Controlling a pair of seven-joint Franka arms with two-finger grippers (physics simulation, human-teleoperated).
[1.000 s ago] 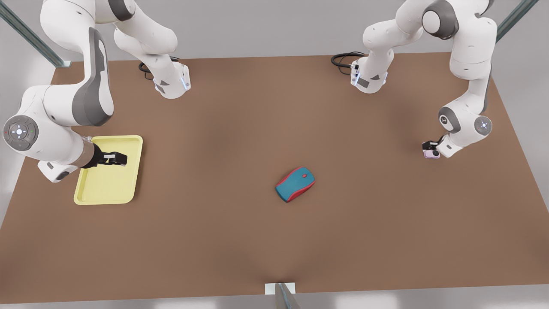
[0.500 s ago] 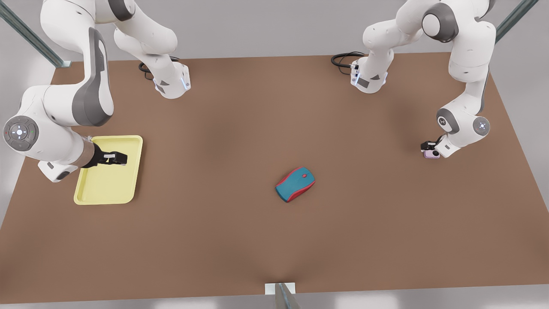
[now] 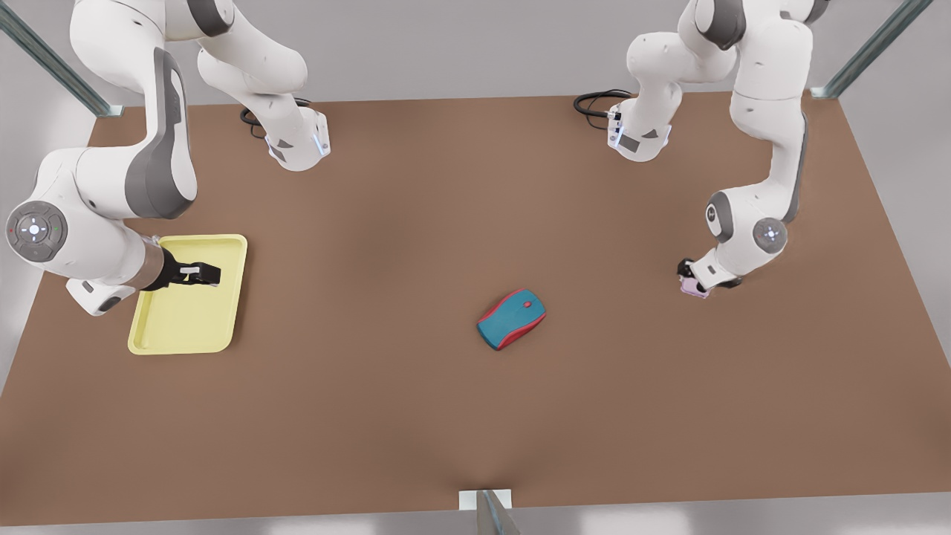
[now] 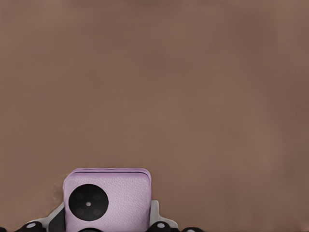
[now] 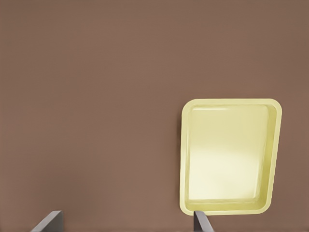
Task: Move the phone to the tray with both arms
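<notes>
The pale lilac phone (image 3: 697,290) with its dark round camera dot hangs just above the brown table at the front view's right. My left gripper (image 3: 692,281) is shut on it; in the left wrist view the phone (image 4: 107,199) sits between the fingers (image 4: 155,217). The pale yellow tray (image 3: 186,327) lies at the front view's left. My right gripper (image 3: 199,275) hovers over the tray's far part and waits, open, with nothing between its fingertips (image 5: 202,222). The right wrist view looks down on the tray (image 5: 227,154), which holds nothing.
A teal-and-red computer mouse (image 3: 511,319) lies near the table's middle, between the phone and the tray. Both arm bases (image 3: 297,145) stand at the table's far edge with black cables beside them. A metal post (image 3: 487,513) rises at the near edge.
My left gripper has carried the phone toward the front view's left and a little nearer, mostly in the last half second. The right arm has not moved.
</notes>
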